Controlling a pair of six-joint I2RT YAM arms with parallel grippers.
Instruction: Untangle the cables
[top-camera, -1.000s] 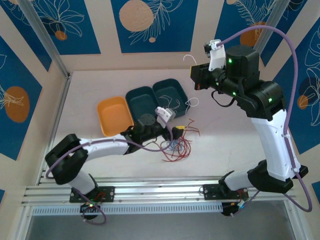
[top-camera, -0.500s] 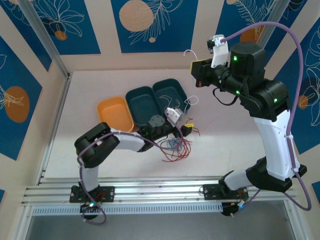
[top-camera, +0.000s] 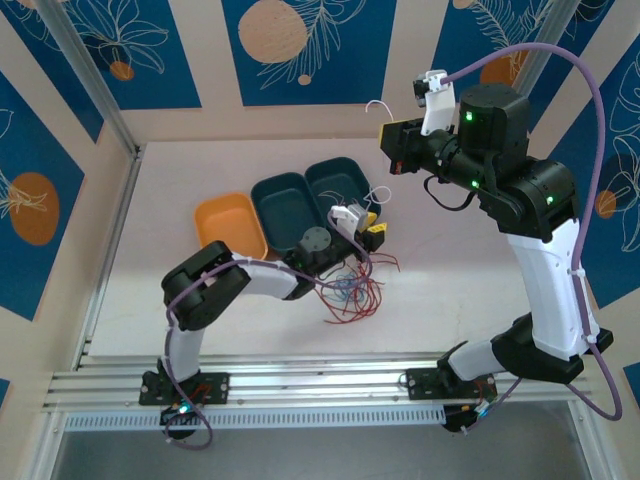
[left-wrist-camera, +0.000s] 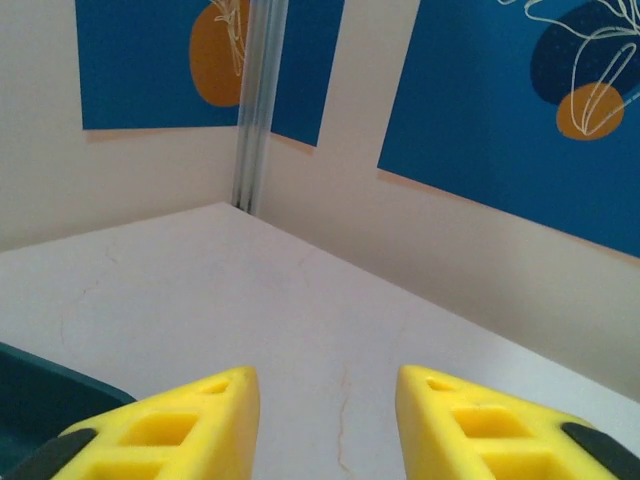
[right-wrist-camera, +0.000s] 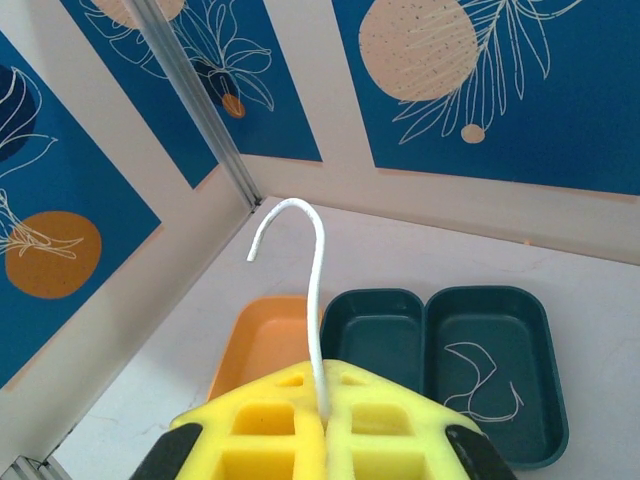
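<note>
The cables lie as a loose tangle of red and blue wires (top-camera: 352, 290) on the table in front of the trays. My left gripper (top-camera: 372, 233) hovers well above and behind the tangle, by the front right corner of the right teal tray (top-camera: 340, 180). In the left wrist view its yellow fingers (left-wrist-camera: 190, 420) stand apart with bare table between them. My right gripper (right-wrist-camera: 325, 400) is raised high at the back right, shut on a white cable (right-wrist-camera: 316, 300) whose hooked end (top-camera: 376, 104) sticks up. Another white cable (right-wrist-camera: 482, 385) lies in the right teal tray (right-wrist-camera: 540, 370).
Three trays sit side by side: orange (top-camera: 228, 232), teal (top-camera: 285, 205) and the right teal one. A thin white wire loop (top-camera: 381, 200) shows by that tray's right rim. Walls close the back and left. The rail (top-camera: 320, 385) runs along the near edge.
My left arm has folded at the elbow and its gripper has moved back and right, off the tangle toward the right teal tray. The right arm shifted slightly, then held still with the white cable.
</note>
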